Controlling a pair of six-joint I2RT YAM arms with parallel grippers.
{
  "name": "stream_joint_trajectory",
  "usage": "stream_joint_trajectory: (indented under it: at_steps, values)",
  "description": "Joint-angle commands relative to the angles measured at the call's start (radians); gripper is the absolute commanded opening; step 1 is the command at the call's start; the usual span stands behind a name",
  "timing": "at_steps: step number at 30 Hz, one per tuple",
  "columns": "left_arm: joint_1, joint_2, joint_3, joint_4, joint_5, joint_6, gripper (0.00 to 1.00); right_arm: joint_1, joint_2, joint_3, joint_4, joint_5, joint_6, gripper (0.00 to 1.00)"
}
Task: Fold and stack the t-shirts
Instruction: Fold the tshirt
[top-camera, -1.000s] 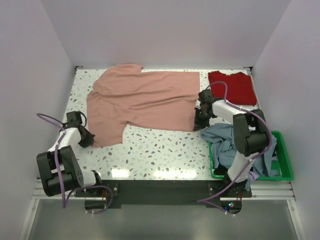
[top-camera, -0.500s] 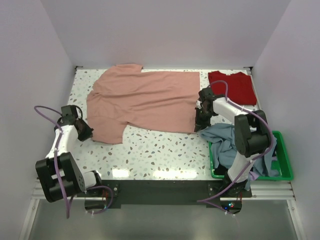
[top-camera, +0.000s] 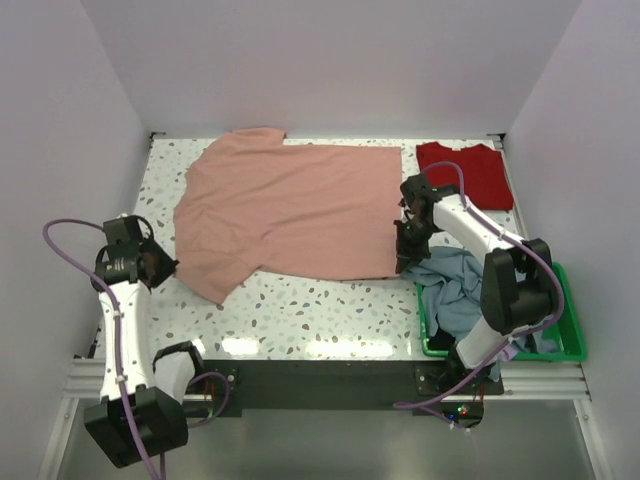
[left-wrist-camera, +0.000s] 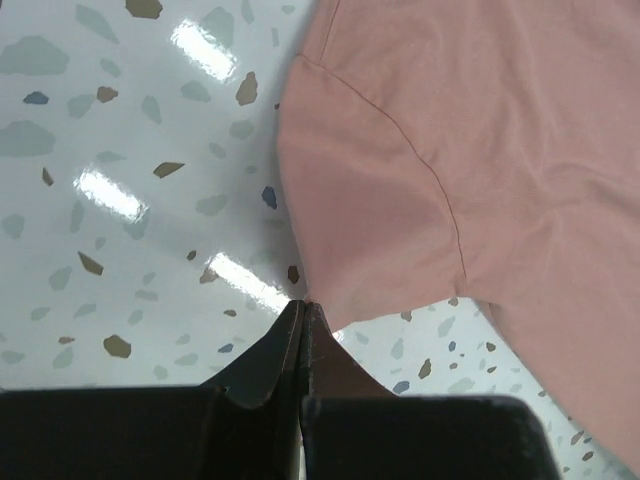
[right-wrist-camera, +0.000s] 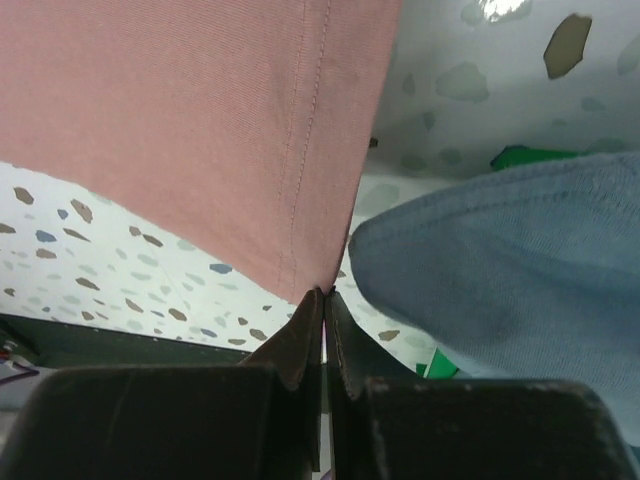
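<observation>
The salmon-pink t-shirt (top-camera: 290, 205) lies spread across the far half of the speckled surface (top-camera: 320, 300), its length running left to right, one sleeve reaching toward the far wall and the other pointing to the near left. The left pincer (left-wrist-camera: 302, 305) is closed tight, its two tips pressed together on the very corner of that near-left sleeve; in the wrist view the pink cloth fans away from the tips over the glossy top. The right pincer (right-wrist-camera: 322, 292) is likewise closed tight, nipping the near-right corner of the shirt at its stitched hem, and the cloth rises from the tips as a taut sheet. From above, the near edge of the shirt throws a dark shadow on the surface between the two arms. A deep red t-shirt (top-camera: 470, 175) lies folded in the far right corner, apart from the pink one. Just right of the right pincer, a blue-grey t-shirt (top-camera: 450, 280) spills over the rim of a green basket (top-camera: 570, 340) at the near right.
</observation>
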Motion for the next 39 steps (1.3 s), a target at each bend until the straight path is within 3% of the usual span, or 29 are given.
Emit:
stream_joint_trajectory:
  at_steps: [1, 9, 14, 23, 30, 39]
  values:
    - [0.010, -0.047, 0.057, -0.119, -0.029, 0.001, 0.00, 0.029, -0.048, -0.015, -0.106, 0.003, -0.016, 0.00]
    - [0.008, -0.105, 0.104, -0.205, -0.075, -0.004, 0.00, 0.050, -0.065, -0.038, -0.169, 0.027, -0.019, 0.00]
    - [0.007, -0.070, 0.084, -0.130, -0.037, -0.007, 0.00, 0.049, -0.052, -0.013, -0.171, 0.044, -0.002, 0.00]
    - [-0.007, 0.134, 0.156, 0.112, 0.095, -0.030, 0.00, -0.003, 0.076, 0.135, -0.125, 0.005, 0.016, 0.00]
    - [-0.144, 0.350, 0.316, 0.249, 0.106, -0.067, 0.00, -0.043, 0.180, 0.281, -0.108, -0.034, 0.015, 0.00]
    - [-0.167, 0.571, 0.544, 0.293, 0.092, -0.070, 0.00, -0.126, 0.318, 0.430, -0.114, -0.049, -0.013, 0.00]
